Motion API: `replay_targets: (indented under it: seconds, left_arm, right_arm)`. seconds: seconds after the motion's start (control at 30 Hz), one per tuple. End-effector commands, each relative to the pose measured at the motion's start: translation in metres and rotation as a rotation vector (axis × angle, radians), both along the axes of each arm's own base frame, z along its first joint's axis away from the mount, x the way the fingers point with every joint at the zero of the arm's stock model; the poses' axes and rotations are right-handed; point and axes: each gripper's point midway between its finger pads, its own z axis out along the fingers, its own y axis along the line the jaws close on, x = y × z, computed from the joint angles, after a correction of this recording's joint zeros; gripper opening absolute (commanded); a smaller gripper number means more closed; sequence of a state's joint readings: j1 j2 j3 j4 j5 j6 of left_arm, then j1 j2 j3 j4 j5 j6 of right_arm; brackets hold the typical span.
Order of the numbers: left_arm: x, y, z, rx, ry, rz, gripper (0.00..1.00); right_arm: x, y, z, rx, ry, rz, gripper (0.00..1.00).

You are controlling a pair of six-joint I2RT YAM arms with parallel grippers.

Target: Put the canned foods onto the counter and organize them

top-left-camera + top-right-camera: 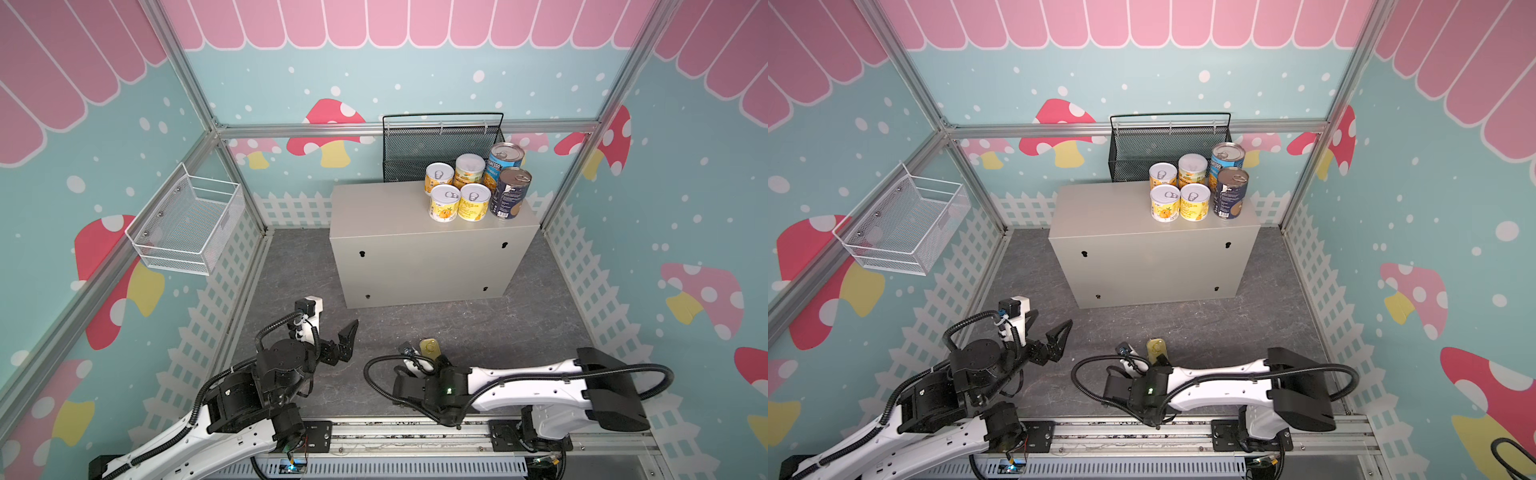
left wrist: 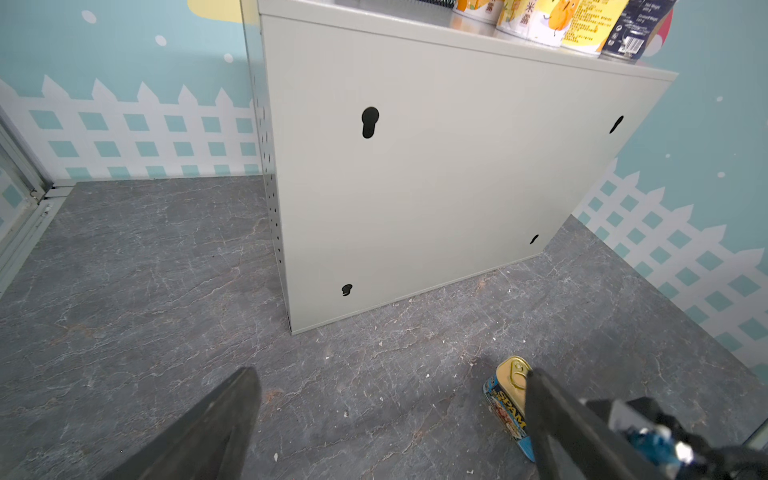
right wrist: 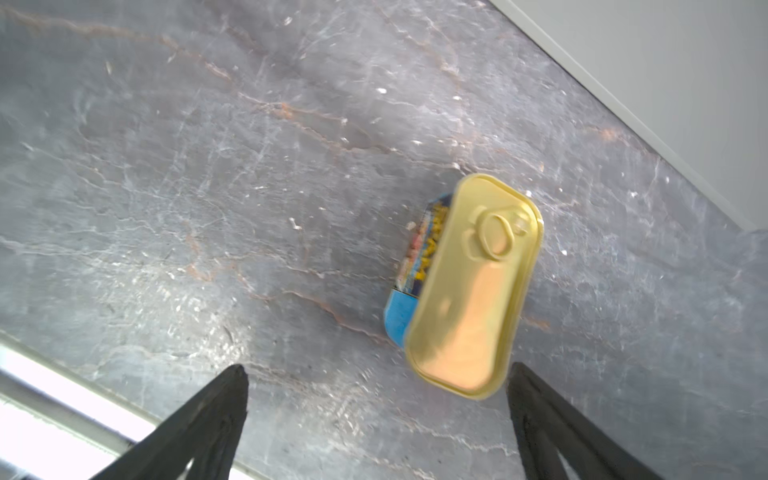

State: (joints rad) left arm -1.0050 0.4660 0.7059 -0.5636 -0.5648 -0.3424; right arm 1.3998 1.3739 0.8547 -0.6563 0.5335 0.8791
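The SPAM tin (image 3: 469, 286) is the 1 piece not on the counter. It sits gold lid up on the grey floor (image 1: 457, 324), low and centre in both top views, well short of the counter's front face. My right claw (image 3: 378, 370) hangs over it with its jaws spread wide and nothing between them. In the right wrist view the tin lies just ahead of 1 finger, slightly blurred, and I cannot tell if they touch. My left claw (image 2: 390, 372) is spread apart and empty as well, parked left of the tin.

The other 6 look done to me: 4 yellow cans (image 1: 444, 202) in a tight 2-by-2 block and 2 blue cans (image 1: 513, 192) just beside them. All stand upright on the right part of the counter (image 1: 374, 208). I judge 6 of 7 finished, with 1 pick and 1 placement left.

For room, the counter's left half is bare. The front blue can stands close to the right edge, so I would keep off that side. A black mesh basket (image 1: 440, 145) rises right behind the cans. The floor between the arms and the counter is open.
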Motion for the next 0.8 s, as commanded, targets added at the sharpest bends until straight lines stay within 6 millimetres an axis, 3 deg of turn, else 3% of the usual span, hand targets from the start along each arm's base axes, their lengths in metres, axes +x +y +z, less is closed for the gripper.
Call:
replay_targets:
  seconds: [0.0, 0.17, 0.3, 0.43, 0.57, 0.77]
  left_arm:
    - [-0.002, -0.001, 0.002, -0.022, 0.013, -0.009, 0.99]
    - [-0.002, -0.003, 0.004, -0.012, 0.008, -0.020, 0.99]
    - [-0.002, -0.005, 0.005, -0.001, 0.009, -0.029, 0.99]
    - [-0.002, -0.008, 0.008, 0.009, 0.010, -0.039, 0.99]
    - [-0.005, -0.016, 0.010, 0.038, 0.015, -0.089, 0.99]
    - [-0.015, -0.043, 0.013, 0.106, 0.041, -0.251, 0.99]
  right_arm:
    - [0.005, -0.012, -0.008, 0.151, 0.081, -0.076, 0.99]
    - [0.023, -0.019, -0.012, 0.345, 0.127, -0.084, 0.99]
    - [0.033, -0.018, -0.017, 0.330, 0.117, -0.073, 0.99]
    - [0.039, -0.023, -0.038, 0.251, 0.114, -0.102, 0.96]
    - [0.047, -0.029, -0.051, 0.216, 0.080, -0.119, 0.85]
    - [0.054, -0.018, -0.049, 0.199, 0.009, 0.004, 0.62]
